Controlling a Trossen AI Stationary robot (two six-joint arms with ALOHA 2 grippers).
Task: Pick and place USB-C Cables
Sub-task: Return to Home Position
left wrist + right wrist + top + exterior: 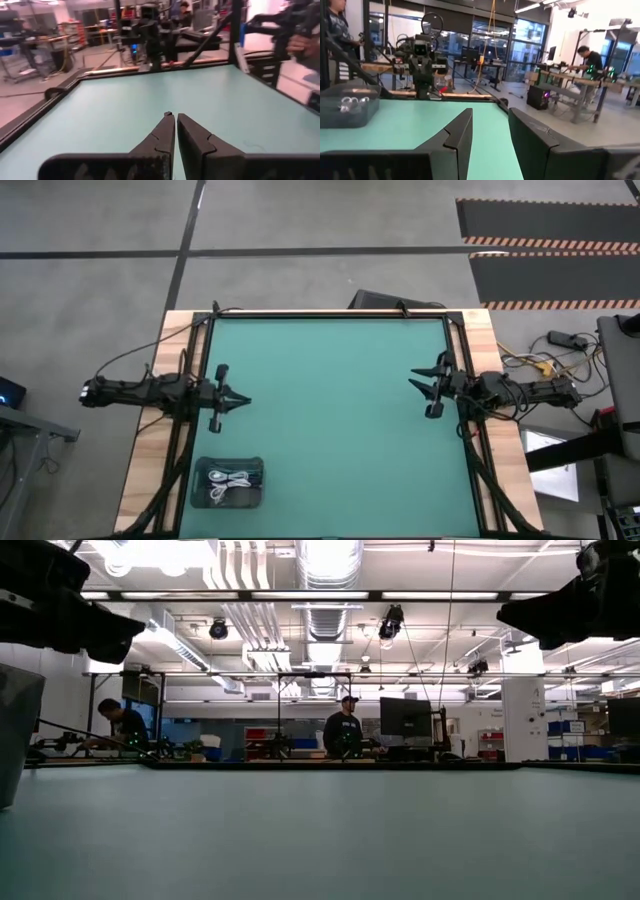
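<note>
Two white coiled USB-C cables (230,480) lie in a clear bin (200,498) at the table's near left. The right wrist view also shows the cables (351,104) in the bin (335,117). Black cable bundles can be made out in the high view. My left gripper (243,401) hovers shut over the mat's left side, beyond the bin, pointing right; its fingers (175,118) almost meet. My right gripper (412,383) hovers over the mat's right side, pointing left, fingers open (490,117). Neither touches anything.
The green mat (330,410) stretches between the two grippers, framed by a black rail (330,313) and wooden edges. In the low view the bin's wall (14,730) stands at the left. People (343,730) work at benches in the room beyond the table.
</note>
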